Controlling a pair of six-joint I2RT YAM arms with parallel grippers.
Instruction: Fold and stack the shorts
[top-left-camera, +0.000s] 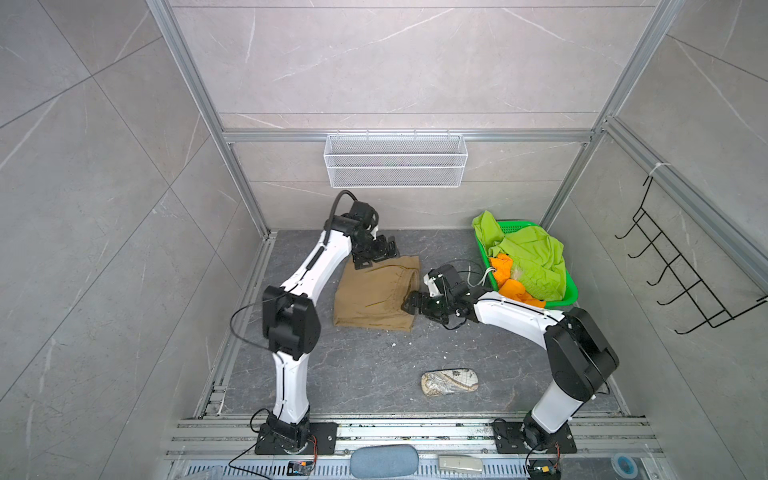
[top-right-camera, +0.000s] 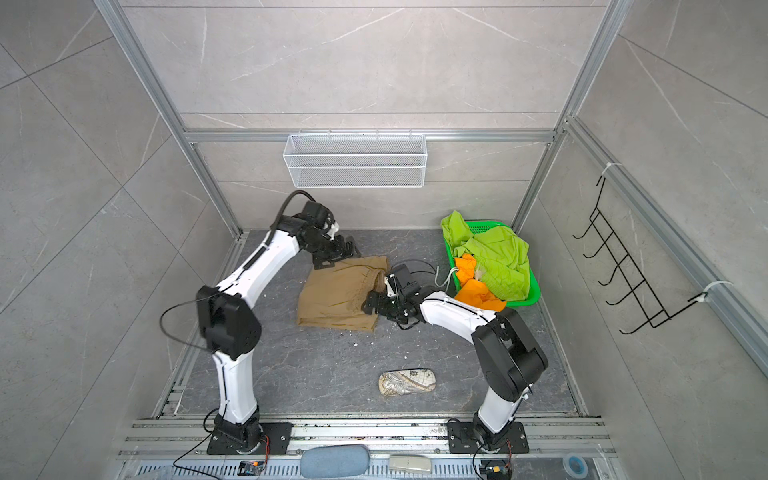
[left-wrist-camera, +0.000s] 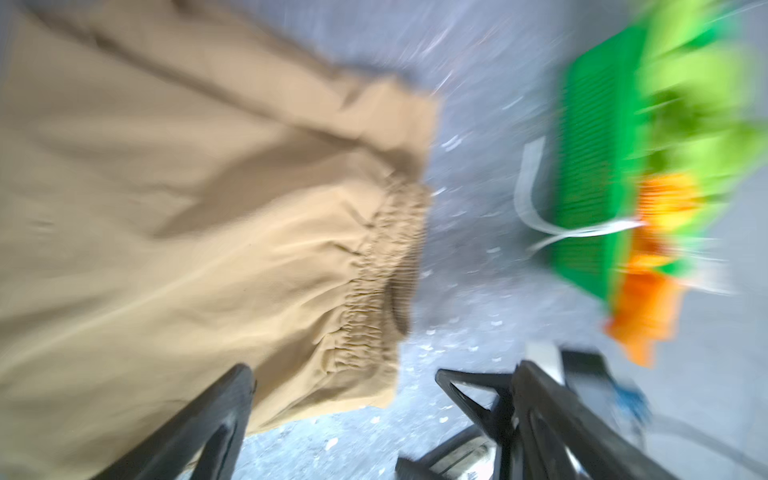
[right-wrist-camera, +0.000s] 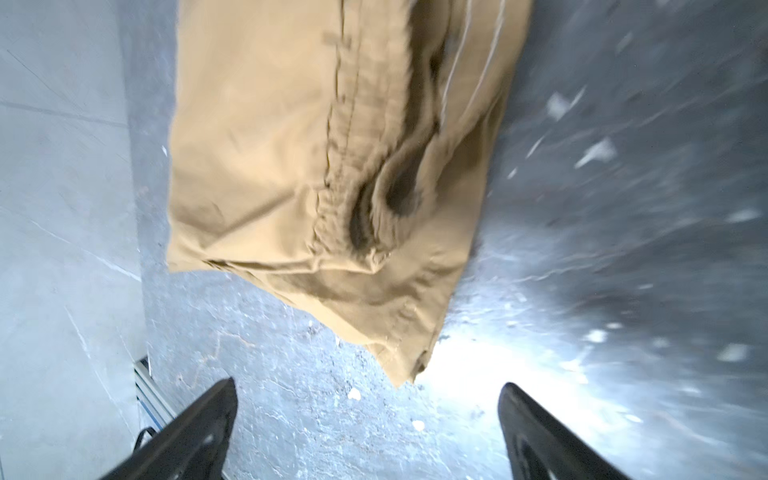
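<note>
Mid worktop (top-left-camera: 353, 374) is taken up by tan shorts (top-left-camera: 374, 295); rear-right corner is blocked by basket (top-left-camera: 517, 227). Room is left betw. shorts & pouch (top-left-camera: 449, 382), also rear-mid.

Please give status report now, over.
Left tool, right tool open, empty. Tan shorts folded on table. Lime shorts, orange shorts in basket. Nothing blocking.

Centre: folded shorts (top-left-camera: 374, 297); basket (top-left-camera: 517, 227) right, crumpled shorts (top-left-camera: 536, 262) inside; pouch (top-left-camera: 450, 382) in front.
</note>
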